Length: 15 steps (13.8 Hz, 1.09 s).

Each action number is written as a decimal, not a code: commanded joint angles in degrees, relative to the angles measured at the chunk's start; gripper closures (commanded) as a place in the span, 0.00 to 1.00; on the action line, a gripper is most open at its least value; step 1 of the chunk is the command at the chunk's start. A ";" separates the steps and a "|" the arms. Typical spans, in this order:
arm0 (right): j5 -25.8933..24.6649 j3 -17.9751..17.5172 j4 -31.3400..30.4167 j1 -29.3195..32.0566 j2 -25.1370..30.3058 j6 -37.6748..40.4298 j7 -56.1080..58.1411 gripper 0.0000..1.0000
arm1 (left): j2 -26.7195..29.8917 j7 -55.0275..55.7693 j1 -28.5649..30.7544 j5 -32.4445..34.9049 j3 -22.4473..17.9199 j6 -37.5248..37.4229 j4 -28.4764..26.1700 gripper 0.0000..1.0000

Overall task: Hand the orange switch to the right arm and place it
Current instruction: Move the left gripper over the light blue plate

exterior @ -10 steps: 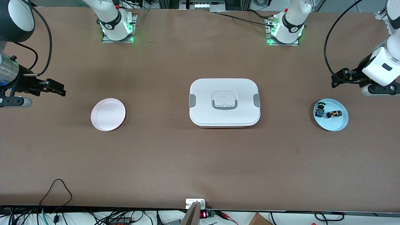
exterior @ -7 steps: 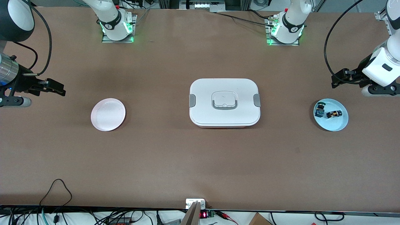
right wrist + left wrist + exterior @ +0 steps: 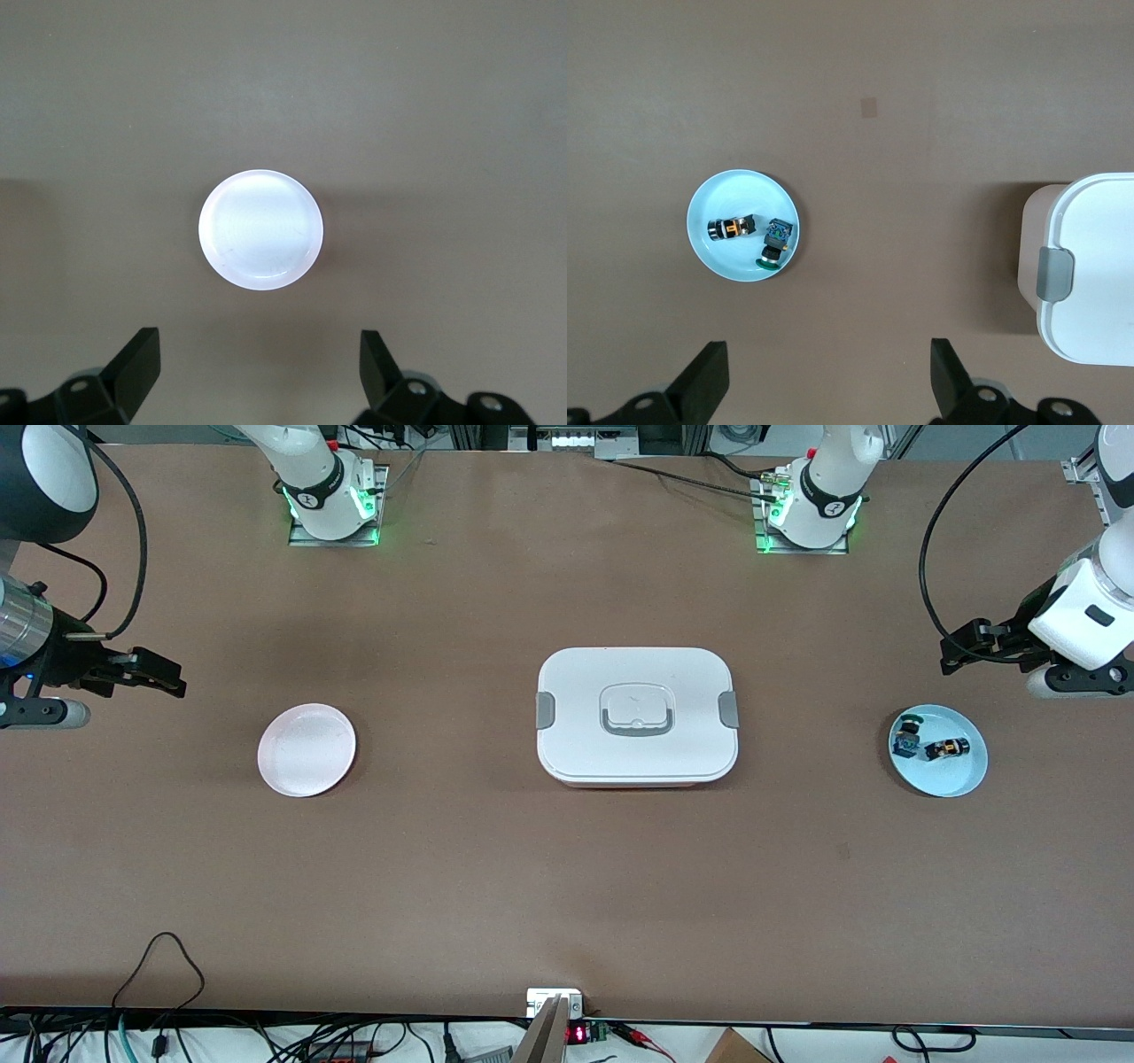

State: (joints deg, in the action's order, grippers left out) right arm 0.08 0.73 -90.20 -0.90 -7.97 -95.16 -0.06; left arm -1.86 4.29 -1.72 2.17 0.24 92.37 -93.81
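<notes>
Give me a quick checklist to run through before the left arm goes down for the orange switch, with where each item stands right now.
1. Orange switch lies in the blue plate, uncovered: ok.
2. Green-topped switch lies right beside it in the same plate, so a wrong or double pick is possible: not ok.
3. Left gripper open and holding nothing: ok.
4. Left gripper over the blue plate: not ok, it hangs over bare table next to the plate.
5. Right gripper open and holding nothing, waiting high up near the pink plate: ok.
6. Pink plate has nothing on it: ok.
</notes>
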 commanded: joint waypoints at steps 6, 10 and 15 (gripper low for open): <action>0.53 -0.82 -0.59 0.72 0.77 -0.64 -0.12 0.00 | -2.18 1.25 -0.22 1.17 0.29 -4.47 2.41 0.00; 0.62 -0.82 -0.59 0.55 0.77 -0.55 -0.12 0.00 | -6.22 0.64 3.54 1.26 -1.12 -5.87 2.32 0.00; 0.53 -0.82 -0.59 0.55 0.77 -0.64 -0.12 0.00 | -14.82 0.02 13.74 1.43 -1.12 -4.14 1.36 0.00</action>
State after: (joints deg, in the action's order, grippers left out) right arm 0.09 0.52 -90.20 -0.92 -7.97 -95.39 -0.06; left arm -12.58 4.84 9.13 2.48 -1.33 87.70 -93.87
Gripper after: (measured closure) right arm 0.000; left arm 0.000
